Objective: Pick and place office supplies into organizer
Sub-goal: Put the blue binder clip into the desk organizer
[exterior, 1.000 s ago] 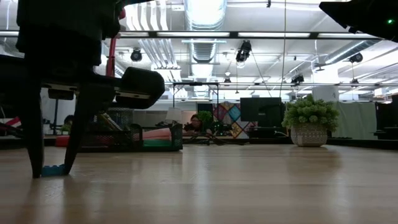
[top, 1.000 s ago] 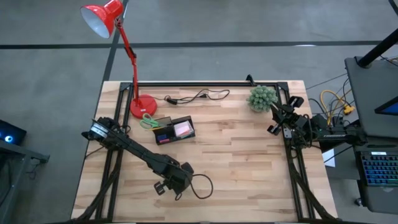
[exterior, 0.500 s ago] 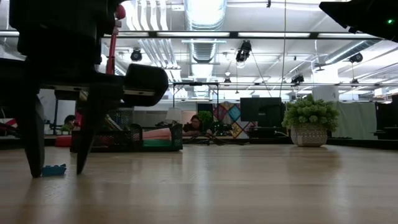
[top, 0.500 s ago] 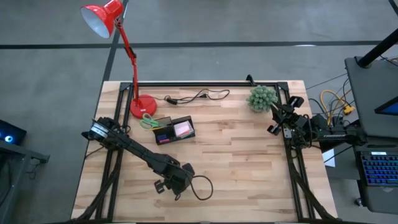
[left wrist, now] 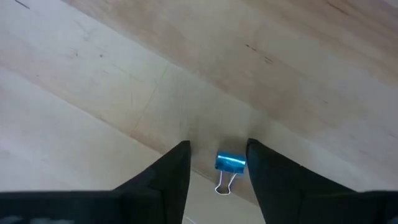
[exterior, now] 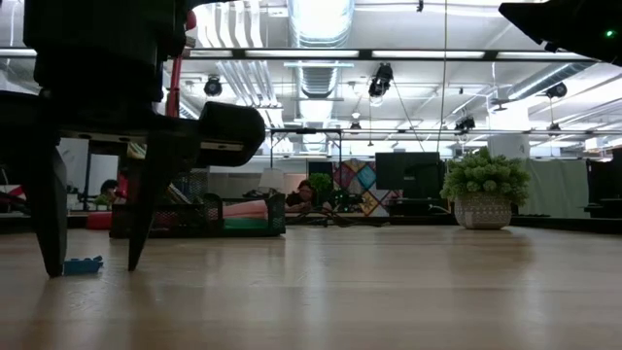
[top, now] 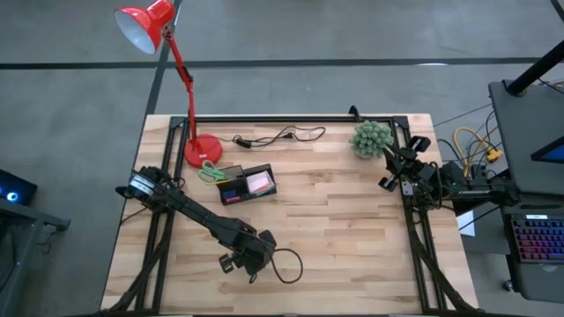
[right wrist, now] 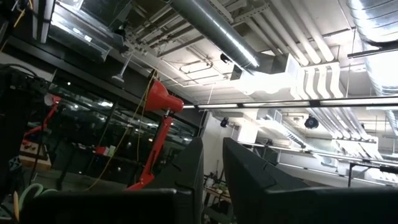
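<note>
The left gripper [left wrist: 217, 163], lower centre of frame, stood with fingers parted around a small blue binder clip [left wrist: 229, 163], gripping nothing; the right gripper's [right wrist: 212, 163] fingers stood slightly apart, empty.

Both arms are dark, nearly black, made of slim straight links with thicker round joints. The left arm [top: 189, 216] has a small pale patch at its shoulder, around 9 o'clock on the table, and a thin black cable [top: 286, 264] makes a loop beside its wrist. Its fingers [left wrist: 171, 180] are matte black, flat and tapered. The right arm [top: 414, 176], near 3 o'clock, looks bulkier, with small pale spots on the joints.
</note>
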`<state>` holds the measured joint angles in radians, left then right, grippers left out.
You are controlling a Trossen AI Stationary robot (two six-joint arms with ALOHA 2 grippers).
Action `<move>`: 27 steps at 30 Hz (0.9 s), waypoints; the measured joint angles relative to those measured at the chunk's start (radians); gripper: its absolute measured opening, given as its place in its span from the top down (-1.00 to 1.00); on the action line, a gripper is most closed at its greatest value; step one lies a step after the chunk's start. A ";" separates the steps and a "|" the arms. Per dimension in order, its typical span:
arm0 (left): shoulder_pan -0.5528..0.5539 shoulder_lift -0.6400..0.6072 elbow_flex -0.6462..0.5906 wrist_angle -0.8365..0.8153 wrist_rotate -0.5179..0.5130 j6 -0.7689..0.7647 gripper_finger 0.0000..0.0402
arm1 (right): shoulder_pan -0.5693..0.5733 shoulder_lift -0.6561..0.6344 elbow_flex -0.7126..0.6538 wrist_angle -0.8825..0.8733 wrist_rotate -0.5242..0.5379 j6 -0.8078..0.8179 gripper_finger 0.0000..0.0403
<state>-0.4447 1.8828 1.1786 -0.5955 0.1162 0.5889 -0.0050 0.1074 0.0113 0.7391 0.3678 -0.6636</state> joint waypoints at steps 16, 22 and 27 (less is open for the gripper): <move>-0.007 -0.003 -0.017 -0.017 -0.011 0.131 0.28 | 0.000 0.000 0.000 -0.001 0.000 0.000 0.74; -0.007 0.022 -0.019 -0.014 0.003 0.132 0.48 | 0.000 0.000 0.000 -0.001 0.000 0.000 0.74; -0.006 0.045 -0.021 0.005 0.007 0.133 0.75 | 0.000 0.000 0.000 0.000 0.000 0.000 0.74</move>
<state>-0.4502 1.9274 1.1580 -0.5901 0.1228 0.7216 -0.0050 0.1074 0.0114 0.7387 0.3678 -0.6640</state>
